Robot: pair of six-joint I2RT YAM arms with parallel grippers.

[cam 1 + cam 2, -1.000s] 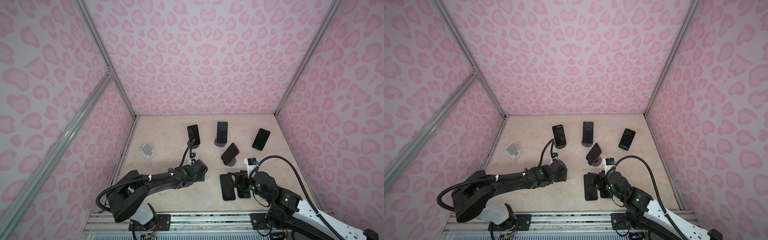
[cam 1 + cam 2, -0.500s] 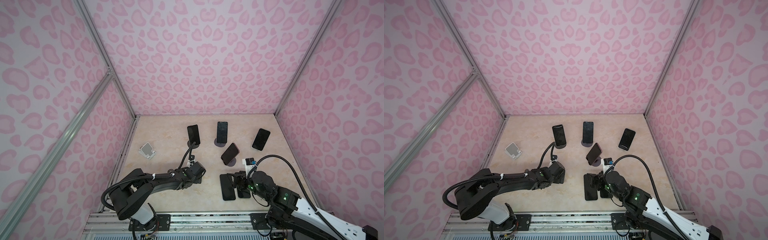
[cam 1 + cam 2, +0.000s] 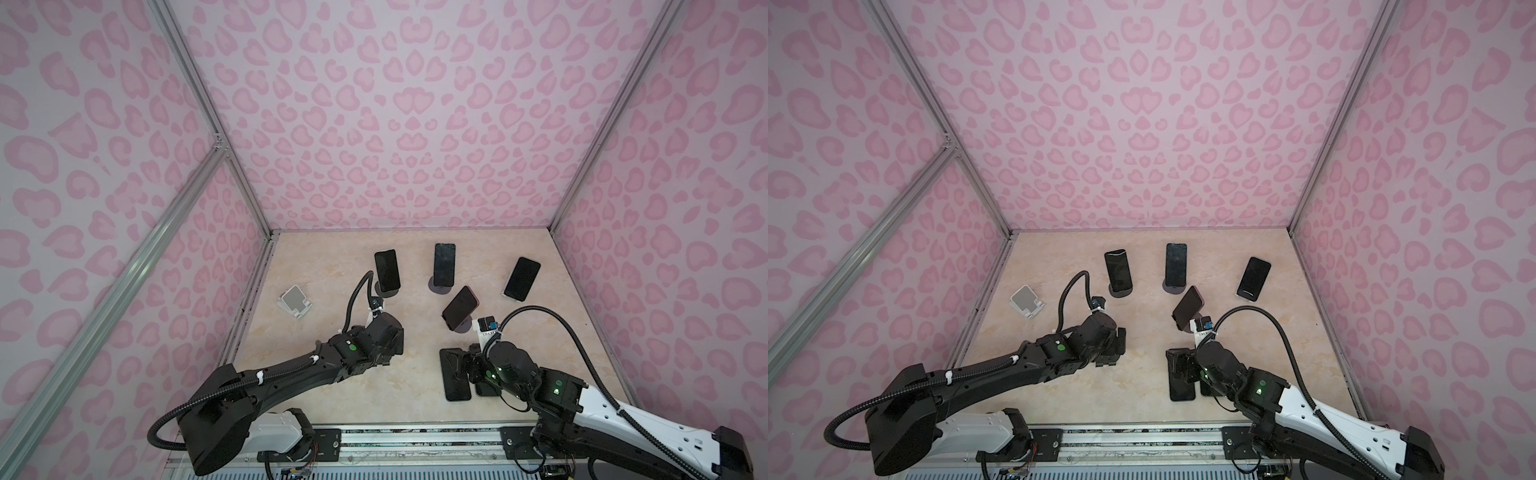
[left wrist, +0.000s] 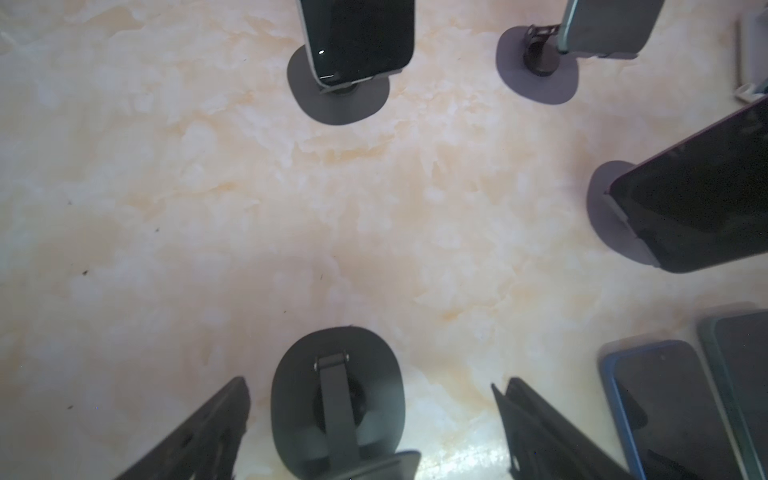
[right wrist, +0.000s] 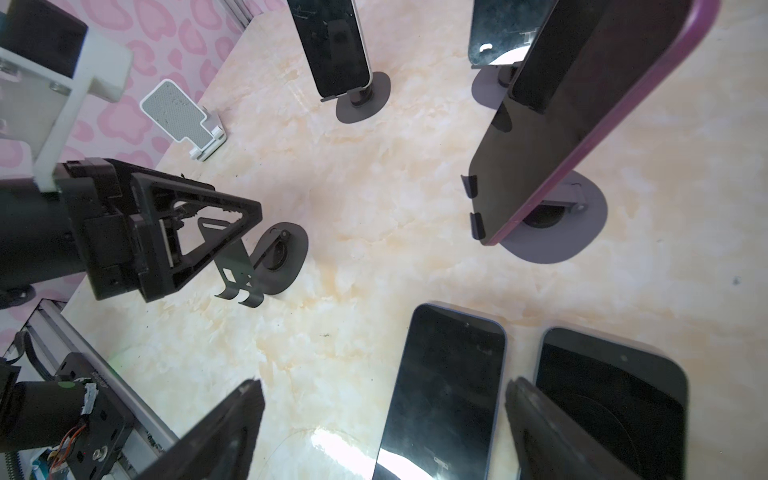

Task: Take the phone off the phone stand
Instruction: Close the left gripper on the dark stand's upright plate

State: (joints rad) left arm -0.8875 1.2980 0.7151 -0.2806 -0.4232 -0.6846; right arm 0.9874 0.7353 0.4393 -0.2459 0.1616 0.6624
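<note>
Six phones sit on the counter [image 3: 332, 257], four on stands and two lying flat.

Along the back are the left phone [image 3: 386, 270], the middle phone [image 3: 444, 268] and the right phone [image 3: 522, 277]. The purple phone [image 3: 460, 306] tilts in front of them, nearer the middle, on a grey round-footed stand [image 5: 582, 237]. The left and middle phones lean on stands of the same kind. The right phone's support is too hidden to make out.

The two flat ones lie side by side, screens up, near the front on the right: a blue-edged phone [image 5: 444, 386] and a second flat phone [image 5: 615, 395]. In both top views the right arm covers most of the second.

Two stands are bare. The dark stand [image 4: 336, 399] is at the front left of the middle, and the white stand [image 3: 295, 301] is near the left wall.

The left hand [image 4: 370, 384] has its fingers wide apart and holds nothing. The dark stand sits between them, and I cannot tell whether either finger touches it.

The right hand [image 5: 384, 384] is also spread and empty, low over the flat phones. One finger [image 5: 548, 436] overlaps the second flat phone. The purple phone stands just behind this hand, between it and the back row.
</note>
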